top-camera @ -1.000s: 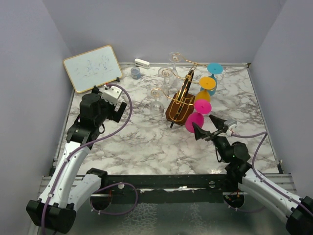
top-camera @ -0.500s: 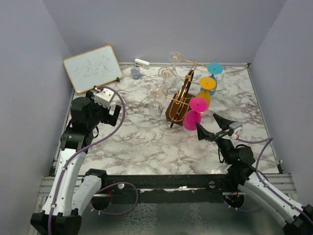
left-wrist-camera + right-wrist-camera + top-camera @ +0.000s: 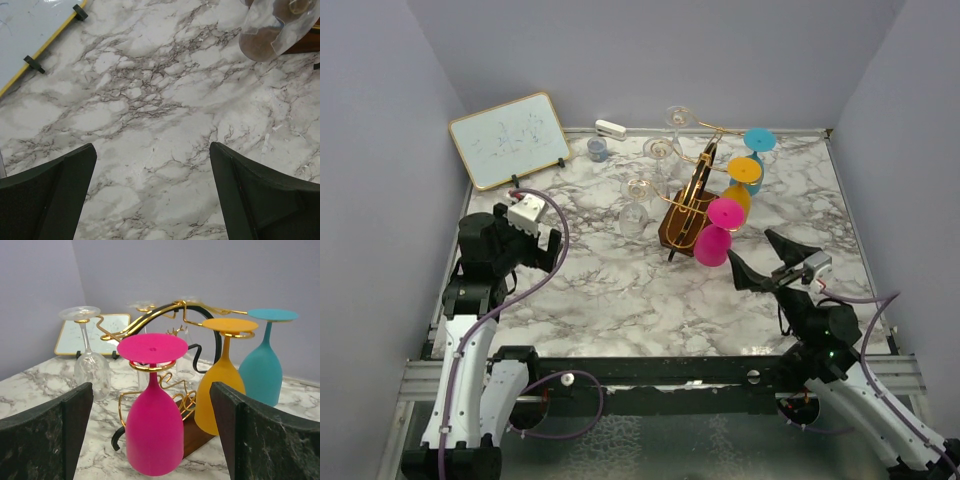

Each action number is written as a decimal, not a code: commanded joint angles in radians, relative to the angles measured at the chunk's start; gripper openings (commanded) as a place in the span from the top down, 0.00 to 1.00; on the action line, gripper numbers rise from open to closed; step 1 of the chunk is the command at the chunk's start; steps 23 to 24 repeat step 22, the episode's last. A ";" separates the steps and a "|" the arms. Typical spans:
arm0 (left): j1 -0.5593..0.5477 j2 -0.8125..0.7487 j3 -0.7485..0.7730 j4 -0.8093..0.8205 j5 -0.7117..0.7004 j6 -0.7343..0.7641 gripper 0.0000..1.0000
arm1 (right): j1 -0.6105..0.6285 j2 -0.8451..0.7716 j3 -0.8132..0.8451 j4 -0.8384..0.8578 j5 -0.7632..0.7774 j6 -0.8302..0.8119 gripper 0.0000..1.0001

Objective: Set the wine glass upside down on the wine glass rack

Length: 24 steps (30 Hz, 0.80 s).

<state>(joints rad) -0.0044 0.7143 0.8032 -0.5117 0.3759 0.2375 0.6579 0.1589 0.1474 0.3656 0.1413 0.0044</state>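
**Wine glass hangs on the rack; both grippers are free**

Wine glass [image 3: 152, 432], the pink one, hangs upside down at the near end of the wine glass rack [image 3: 692, 196]. Its flat round foot lies on top of a gold loop and its bowl points down, close above the marble table [image 3: 620, 290]. I judge that this is the glass of the task, because it is the nearest to the right gripper [image 3: 752, 252].

The surface is matt, opaque and smooth. I cannot tell if it is painted glass or plastic. It looks light and stiff, and probably fragile at the thin stem. The bowl is rounded and narrows to the rim, so the fingers may slip on it. The stem just under the foot seems the safer place to hold.

The rack is thin gold wire with curled tips on a dark wooden base [image 3: 678, 230]. It could tip if it is pushed. An orange glass [image 3: 222, 390] and a teal glass [image 3: 262, 370] hang beside the pink one, and clear glasses [image 3: 638, 215] are on the far side.

The right gripper has its jaws wide and holds nothing; it is near the pink glass but apart from it. The left gripper [image 3: 152, 157] is also wide and holds nothing, over bare marble, well apart from the rack.
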 commanded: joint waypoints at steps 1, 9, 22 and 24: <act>0.042 -0.030 -0.040 -0.025 0.134 0.005 0.01 | 0.000 -0.064 0.099 -0.190 -0.061 -0.014 0.01; 0.097 -0.027 -0.067 0.002 0.148 -0.008 0.01 | 0.000 -0.085 0.200 -0.110 0.174 0.120 0.01; 0.233 -0.020 -0.068 0.014 0.119 -0.026 0.01 | 0.000 0.397 0.617 -0.018 0.325 0.147 0.01; 0.233 -0.020 -0.068 0.014 0.119 -0.026 0.01 | 0.000 0.397 0.617 -0.018 0.325 0.147 0.01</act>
